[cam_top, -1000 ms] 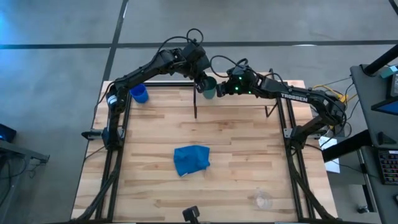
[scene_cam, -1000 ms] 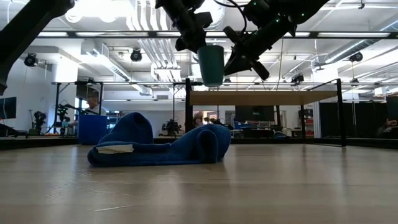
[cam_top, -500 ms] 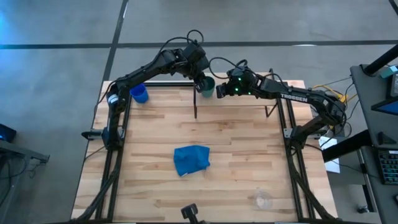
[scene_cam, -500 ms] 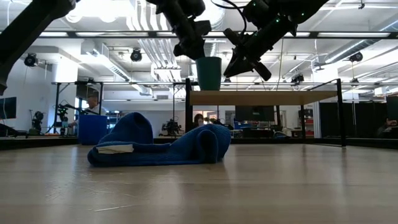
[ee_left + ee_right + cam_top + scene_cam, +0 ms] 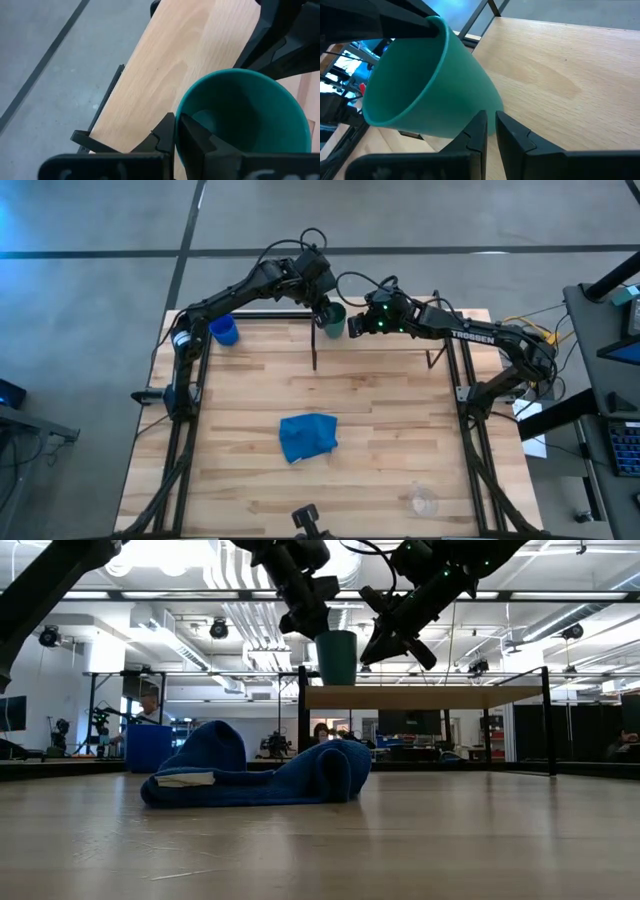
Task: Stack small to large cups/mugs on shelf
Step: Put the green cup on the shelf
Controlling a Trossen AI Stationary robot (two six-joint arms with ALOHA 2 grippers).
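Note:
The dark green handleless cup [image 5: 337, 657] stands upright at the left end of the shelf [image 5: 430, 697], its base on the light wood board [image 5: 170, 65]. My left gripper [image 5: 177, 125] is over it, shut on its rim. My right gripper [image 5: 491, 120] hovers just to the right of the cup [image 5: 425, 80], shut, its tips near the lower wall. The blue mug [image 5: 224, 331] stands at the table's far left corner. The clear glass [image 5: 423, 502] stands near the near right corner. My left gripper pinches the green cup's rim [image 5: 182, 107], one finger inside the cup and one outside. The fingers come from above, slanting down from the left. The cup is upright with its base on the shelf board. Whether my right gripper touches the cup, I cannot tell.
A crumpled blue cloth [image 5: 308, 436] lies in the middle of the table. Black uprights [image 5: 303, 720] carry the shelf at both ends. The board to the right of the cup [image 5: 555, 70] is bare. Black frame rails run along the table's left and right sides.
My left gripper has come down and carried the green cup from just above the board onto the shelf's left end. The cup hung a little tilted and now stands upright. My right gripper has stayed beside it.

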